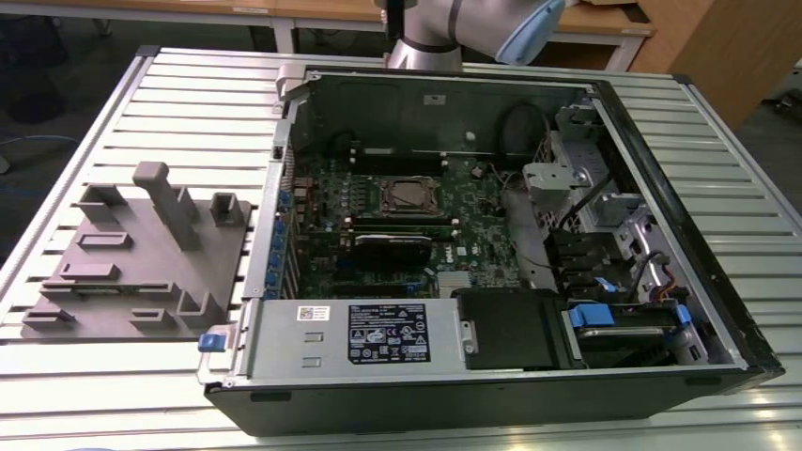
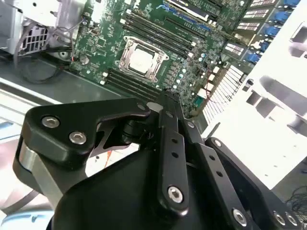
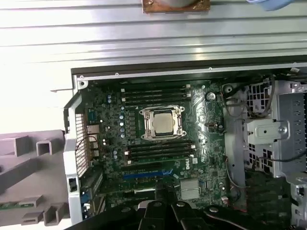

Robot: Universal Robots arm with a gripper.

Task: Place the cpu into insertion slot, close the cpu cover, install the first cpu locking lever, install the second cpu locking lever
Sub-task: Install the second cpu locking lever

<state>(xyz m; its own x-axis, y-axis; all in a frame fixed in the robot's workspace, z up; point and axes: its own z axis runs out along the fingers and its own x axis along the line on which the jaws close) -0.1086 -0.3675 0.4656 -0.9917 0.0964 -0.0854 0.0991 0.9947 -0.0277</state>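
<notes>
- The cpu [image 3: 163,123] is sitting in the insertion slot [image 3: 147,125] on the green motherboard [image 1: 483,258], inside the open computer case [image 1: 652,178].
- The cpu cover [image 2: 128,48] is lying closed around the chip, framing its silvery top.
- The gripper [image 2: 168,98] is hanging above the board, well apart from the socket, its fingers pressed together and holding nothing.
- A grey fixture [image 1: 138,254] is resting on the slatted table [image 1: 100,395], beside the case.

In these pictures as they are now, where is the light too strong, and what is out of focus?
In the second wrist view the grey fixture block is washed out nearly white, and the gripper close to the lens looks soft. In the first wrist view the ribbed table glares, while the cpu stays readable. The exterior view is evenly lit, with the case interior dim.
</notes>
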